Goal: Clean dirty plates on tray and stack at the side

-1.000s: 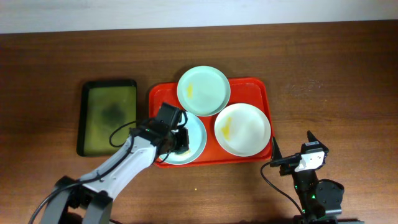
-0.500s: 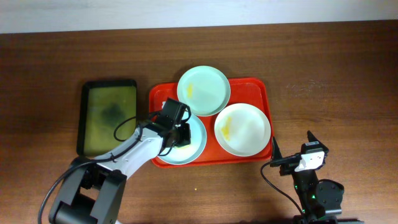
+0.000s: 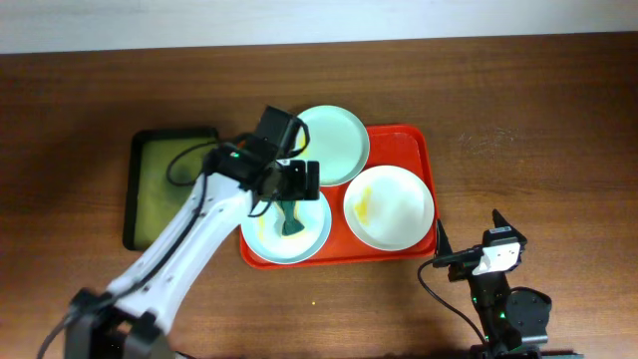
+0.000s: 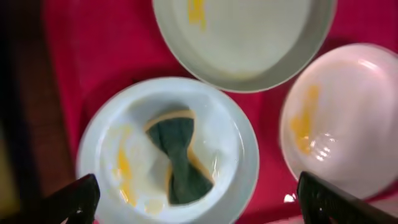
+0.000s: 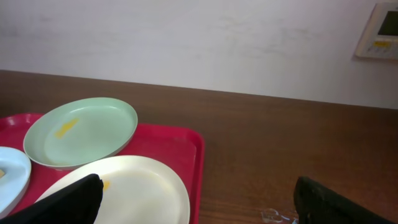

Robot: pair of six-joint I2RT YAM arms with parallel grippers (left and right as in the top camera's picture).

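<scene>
Three plates lie on the red tray [image 3: 421, 150]: a mint plate [image 3: 327, 145] at the back, a white plate [image 3: 389, 206] on the right with a yellow smear, and a pale blue plate [image 3: 261, 234] at the front left. A crumpled dark green and yellow sponge [image 3: 289, 221] rests on the blue plate, next to yellow smears. My left gripper [image 3: 291, 189] hovers above that plate, open, holding nothing. From the left wrist view the sponge [image 4: 177, 158] lies free between the spread fingers. My right gripper [image 3: 469, 231] stands open and empty at the tray's front right corner.
A smaller dark green tray [image 3: 174, 187] sits to the left of the red one. The brown wooden table carries a faint pale smudge [image 3: 485, 140] right of the tray. A white wall with a small panel [image 5: 382, 28] is behind the table.
My left gripper has opened, let go of the sponge on the blue plate, and risen back toward the mint plate. The right arm has not moved.
</scene>
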